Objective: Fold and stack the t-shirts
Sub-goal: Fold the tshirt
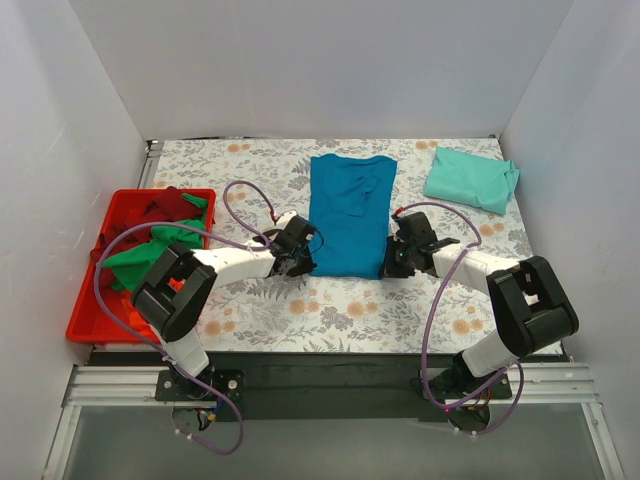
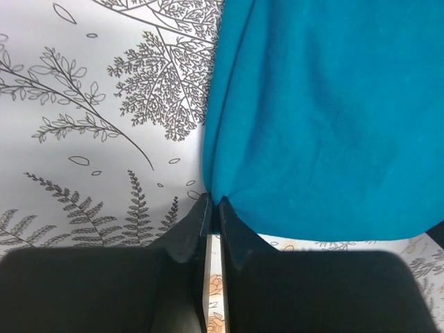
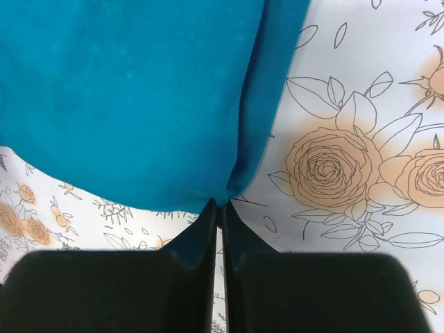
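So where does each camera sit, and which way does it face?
Top: above and behind, looking down on the table; left arm and right arm show.
Left wrist: on the left arm, looking past the left claw, shut on a near corner of the blue t-shirt.
Right wrist: same on the right arm; right claw shut on the other near corner.
All three share the blue t-shirt.

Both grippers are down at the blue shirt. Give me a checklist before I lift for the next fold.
1. Left gripper shut on the blue t-shirt at its near left corner: ok.
2. Right gripper shut on the near right corner: ok.
3. All cloth layers caught in each pinch: cannot tell.
4. Sleeves folded in, shirt a flat strip: ok.
5. Mint t-shirt lies apart from the blue one: ok.
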### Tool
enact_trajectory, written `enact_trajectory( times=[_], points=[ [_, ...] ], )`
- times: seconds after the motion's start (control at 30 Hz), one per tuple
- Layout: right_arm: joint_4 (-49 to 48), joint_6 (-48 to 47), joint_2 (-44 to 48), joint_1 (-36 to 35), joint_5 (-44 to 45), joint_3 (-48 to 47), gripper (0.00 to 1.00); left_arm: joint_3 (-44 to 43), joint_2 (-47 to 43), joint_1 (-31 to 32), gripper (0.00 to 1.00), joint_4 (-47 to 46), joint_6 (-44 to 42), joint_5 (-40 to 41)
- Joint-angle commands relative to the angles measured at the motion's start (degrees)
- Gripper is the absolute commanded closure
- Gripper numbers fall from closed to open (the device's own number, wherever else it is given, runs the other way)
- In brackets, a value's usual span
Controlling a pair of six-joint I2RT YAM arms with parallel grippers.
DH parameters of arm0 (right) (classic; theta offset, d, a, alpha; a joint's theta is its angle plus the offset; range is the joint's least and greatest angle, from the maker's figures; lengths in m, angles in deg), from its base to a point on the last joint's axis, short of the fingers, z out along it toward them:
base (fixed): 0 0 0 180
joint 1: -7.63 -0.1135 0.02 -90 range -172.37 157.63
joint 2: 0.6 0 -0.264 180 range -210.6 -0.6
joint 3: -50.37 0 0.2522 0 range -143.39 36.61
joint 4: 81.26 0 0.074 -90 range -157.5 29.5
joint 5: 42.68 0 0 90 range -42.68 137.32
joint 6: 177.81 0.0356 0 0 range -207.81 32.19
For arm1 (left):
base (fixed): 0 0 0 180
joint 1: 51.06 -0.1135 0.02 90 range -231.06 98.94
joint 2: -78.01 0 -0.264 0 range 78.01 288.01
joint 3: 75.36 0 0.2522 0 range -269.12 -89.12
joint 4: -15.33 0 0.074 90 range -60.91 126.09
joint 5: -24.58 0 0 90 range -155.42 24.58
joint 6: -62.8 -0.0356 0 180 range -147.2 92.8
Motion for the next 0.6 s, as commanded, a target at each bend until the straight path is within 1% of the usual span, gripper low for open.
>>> enact_trajectory(
  times=[0.0, 0.07, 0.2, 0.27, 0.4, 0.57],
  points=[
    [2.1, -0.1, -0.8, 0.0, 0.7, 1.7, 0.95, 0.7, 1.3, 1.1, 1.0, 1.6, 0.5, 0.9],
    [2.1, -0.6, -0.6, -0.1, 0.4, 1.4, 0.99, 0.6, 1.7, 1.5, 1.0, 1.6, 0.5, 0.7],
    [2.9, -1.1, 1.8, 0.0, -0.3, 0.8, 0.99, 0.6, -0.7, 1.8, 1.0, 1.6, 0.0, 1.1],
    [4.1, -1.1, 3.4, 0.0, -0.2, 0.5, 0.99, 0.8, -4.0, 2.0, 1.0, 1.6, -0.2, 1.7],
    [8.2, -1.2, 10.3, -0.1, 2.4, -0.5, 0.99, -0.3, -9.1, 2.3, 1.0, 3.4, -1.1, 1.8],
    [13.8, -1.5, 18.8, -0.3, 3.3, -2.3, 0.99, -1.9, -14.3, 3.7, 1.0, 5.9, -0.7, 1.2]
  ],
)
